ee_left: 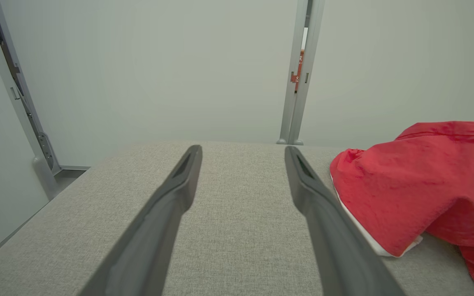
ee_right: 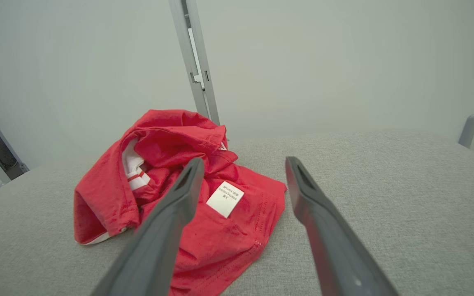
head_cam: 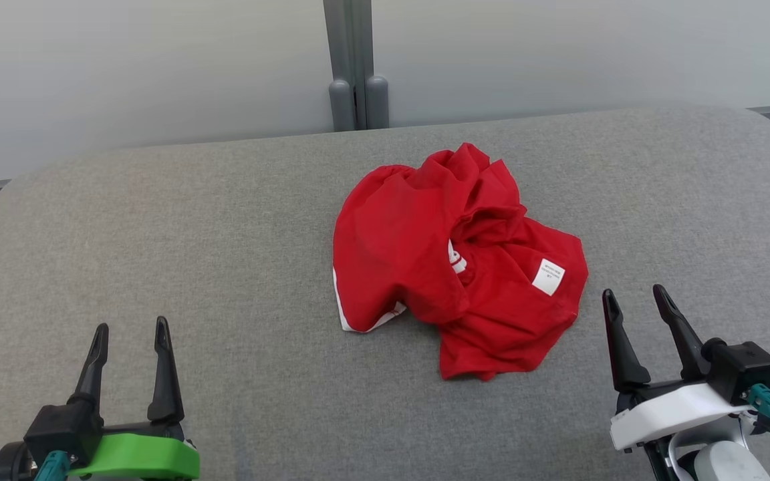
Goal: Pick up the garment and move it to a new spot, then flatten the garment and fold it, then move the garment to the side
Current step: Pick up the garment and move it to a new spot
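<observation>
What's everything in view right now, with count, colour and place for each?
garment: one, red with white trim, crumpled in a heap slightly right of the surface's middle
label: one, white, on the garment's right side, facing up
padded surface: one, grey fabric, under everything
wall: pale grey, behind the surface
post: one, grey metal, upright at the far edge, centre
left pincer: one, dark fingers on a green base, lower left, open, well clear of the garment
right pincer: one, dark fingers on a white base, lower right, open, beside the garment, not touching
</observation>
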You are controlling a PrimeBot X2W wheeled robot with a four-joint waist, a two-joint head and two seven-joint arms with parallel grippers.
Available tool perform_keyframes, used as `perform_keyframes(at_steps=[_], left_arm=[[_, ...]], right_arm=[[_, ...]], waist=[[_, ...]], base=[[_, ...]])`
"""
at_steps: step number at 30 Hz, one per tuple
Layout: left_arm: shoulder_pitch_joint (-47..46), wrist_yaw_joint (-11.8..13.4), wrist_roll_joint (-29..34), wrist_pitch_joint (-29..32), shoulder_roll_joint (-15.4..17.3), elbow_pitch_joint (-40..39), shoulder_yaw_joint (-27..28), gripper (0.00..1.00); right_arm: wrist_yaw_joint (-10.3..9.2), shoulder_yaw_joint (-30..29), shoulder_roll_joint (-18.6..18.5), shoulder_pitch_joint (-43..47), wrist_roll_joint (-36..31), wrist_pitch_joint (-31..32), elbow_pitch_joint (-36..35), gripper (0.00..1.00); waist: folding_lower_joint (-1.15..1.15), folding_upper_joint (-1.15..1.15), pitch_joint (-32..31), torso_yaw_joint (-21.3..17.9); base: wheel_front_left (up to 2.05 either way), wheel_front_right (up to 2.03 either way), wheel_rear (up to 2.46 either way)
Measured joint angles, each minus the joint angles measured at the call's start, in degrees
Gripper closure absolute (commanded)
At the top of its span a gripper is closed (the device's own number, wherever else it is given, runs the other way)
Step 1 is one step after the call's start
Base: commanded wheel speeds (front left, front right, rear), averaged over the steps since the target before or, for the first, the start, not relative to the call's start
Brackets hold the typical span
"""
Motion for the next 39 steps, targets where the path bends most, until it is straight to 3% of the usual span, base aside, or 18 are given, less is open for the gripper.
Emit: perform_keyframes(at_steps=[9,21,29,39], left_arm=[[-2.7,-2.5,2.7,0.0,-1.1,2.2,-0.6,0.00],[-27.3,-4.8,3.6,1.8,-0.1,10.5,-11.7,0.00],[-41.5,-5.0,-4.1,7.1,2.9,14.8,-21.9,0.00],[-51.8,-5.1,-19.5,20.7,7.8,20.6,-36.2,0.00]], right_arm=[[0.00,0.2,-0.1,-0.3,0.1,0.0,0.1,0.00],[0.00,0.8,-0.1,-2.9,0.8,0.0,0.5,0.00],[0.00,1.1,1.0,-3.8,1.5,0.0,1.7,0.00],[0.00,1.1,1.7,-5.9,2.1,0.0,2.4,0.00]], waist=[[0.00,0.00,0.8,-0.5],[0.00,0.00,3.7,-2.6],[0.00,0.00,5.2,-7.2],[0.00,0.00,7.1,-13.4]], base=[[0.00,0.00,0.00],[0.00,0.00,0.00],[0.00,0.00,0.00],[0.00,0.00,0.00]])
